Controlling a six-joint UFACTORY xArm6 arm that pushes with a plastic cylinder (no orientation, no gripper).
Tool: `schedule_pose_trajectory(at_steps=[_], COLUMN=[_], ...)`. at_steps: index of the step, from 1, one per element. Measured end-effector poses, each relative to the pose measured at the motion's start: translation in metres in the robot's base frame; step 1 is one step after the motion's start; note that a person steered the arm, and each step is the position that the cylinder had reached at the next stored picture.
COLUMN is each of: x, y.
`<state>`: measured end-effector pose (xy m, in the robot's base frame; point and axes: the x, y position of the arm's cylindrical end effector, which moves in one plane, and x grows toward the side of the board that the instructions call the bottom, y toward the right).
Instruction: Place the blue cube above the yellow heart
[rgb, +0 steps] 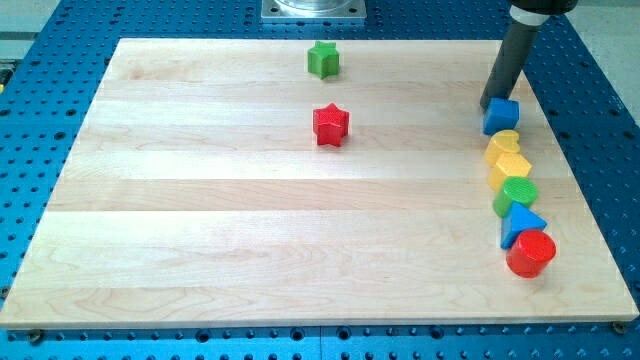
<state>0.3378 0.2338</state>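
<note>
A single camera looks down at a slant from the near edge of the wooden tabletop (250, 230), facing its far edge and the metal mount (314, 10) there. From moderate range the whole board fits, blue perforated base (40, 60) around.

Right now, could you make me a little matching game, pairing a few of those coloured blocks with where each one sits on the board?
Blocks:
1. green star
2. red star
3. blue cube
4. red cylinder

Places:
A. lowest block in the column at the view's right
B. right beside my tip, just above the yellow heart
C. near the view's top edge, middle of the board
D. just below the green star

Pairs: 1-C, 2-D, 3-B, 4-A
</note>
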Motion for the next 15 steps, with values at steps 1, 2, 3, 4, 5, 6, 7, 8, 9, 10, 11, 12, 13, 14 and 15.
schedule_pose_trajectory(at_steps=[1, 2, 3, 4, 5, 6, 7, 8, 9, 10, 11, 12, 13, 14, 15], x=[0.007, 0.008, 0.008, 0.012, 0.016, 0.026, -0.017, -0.031, -0.009, 0.008, 0.013, 0.013, 0.013, 0.013, 0.016], y=[-0.006, -0.007, 0.023, 0.024, 0.024, 0.023, 0.036, 0.002, -0.005, -0.01, -0.014, -0.014, -0.014, -0.015, -0.017])
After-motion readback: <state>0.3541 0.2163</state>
